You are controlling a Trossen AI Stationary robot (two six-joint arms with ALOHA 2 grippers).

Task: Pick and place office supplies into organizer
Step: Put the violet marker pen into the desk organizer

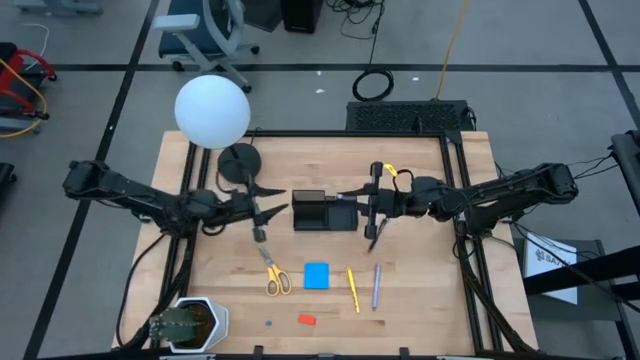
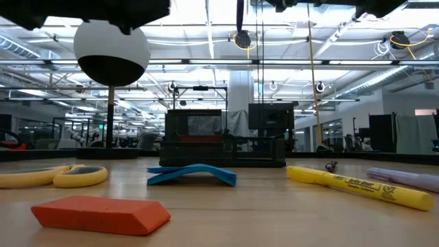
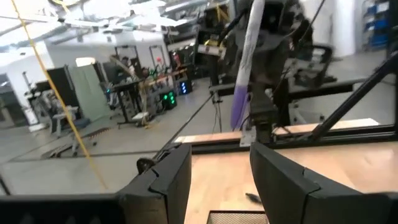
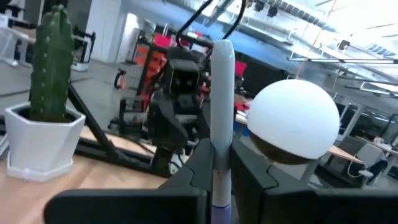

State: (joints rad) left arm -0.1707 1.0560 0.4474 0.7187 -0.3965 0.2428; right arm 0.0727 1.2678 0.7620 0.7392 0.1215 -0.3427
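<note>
Right gripper (image 1: 374, 213) up with a pen (image 4: 220, 118)!
Fingers clamp the pen beside the organizer (image 1: 322, 211); left gripper (image 1: 258, 212) hovers, fingers parted, empty.

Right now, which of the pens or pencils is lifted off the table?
The purple-and-white pen held upright in the right hand, above the organizer. The yellow highlighter and the other purple pen both lie flat on the table.
</note>
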